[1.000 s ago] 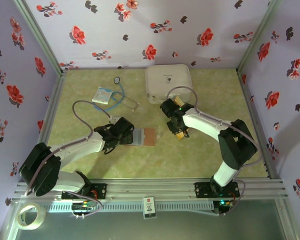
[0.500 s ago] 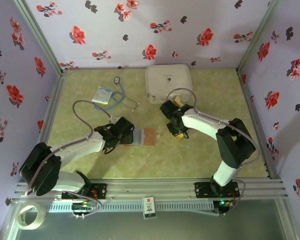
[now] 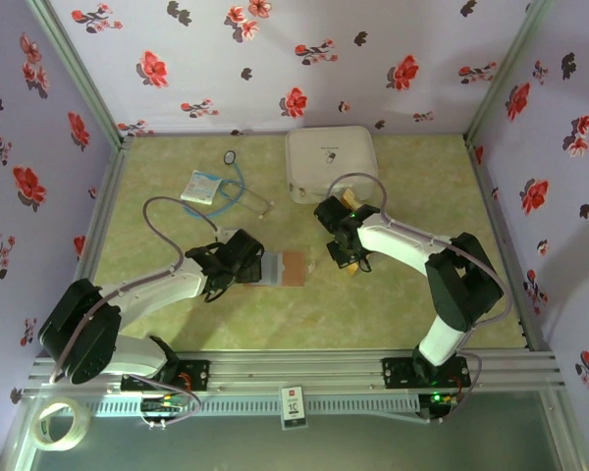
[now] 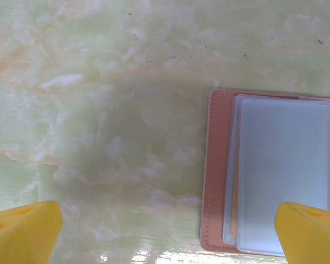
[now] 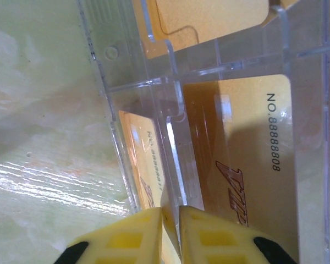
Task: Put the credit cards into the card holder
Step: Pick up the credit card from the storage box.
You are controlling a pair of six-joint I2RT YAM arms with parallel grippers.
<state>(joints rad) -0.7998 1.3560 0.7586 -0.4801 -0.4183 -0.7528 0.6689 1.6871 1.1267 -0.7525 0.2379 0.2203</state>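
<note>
A clear tray walls in the credit cards; the card holder lies open. The right gripper is nearly closed astride a divider and I cannot tell what it grips. The left gripper gapes wide, empty.

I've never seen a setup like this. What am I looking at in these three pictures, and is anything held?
Two robot arms are bolted to a green table, shown from above in the overhead picture. The other two pictures come from cameras on the wrists; the yellow tips are fingers. The left gripper is open by the brown card holder, which lies open. The right gripper has its fingers nearly together at a clear tray of golden credit cards; whether it pinches one is unclear. A white case and a white-blue packet lie behind.
</note>
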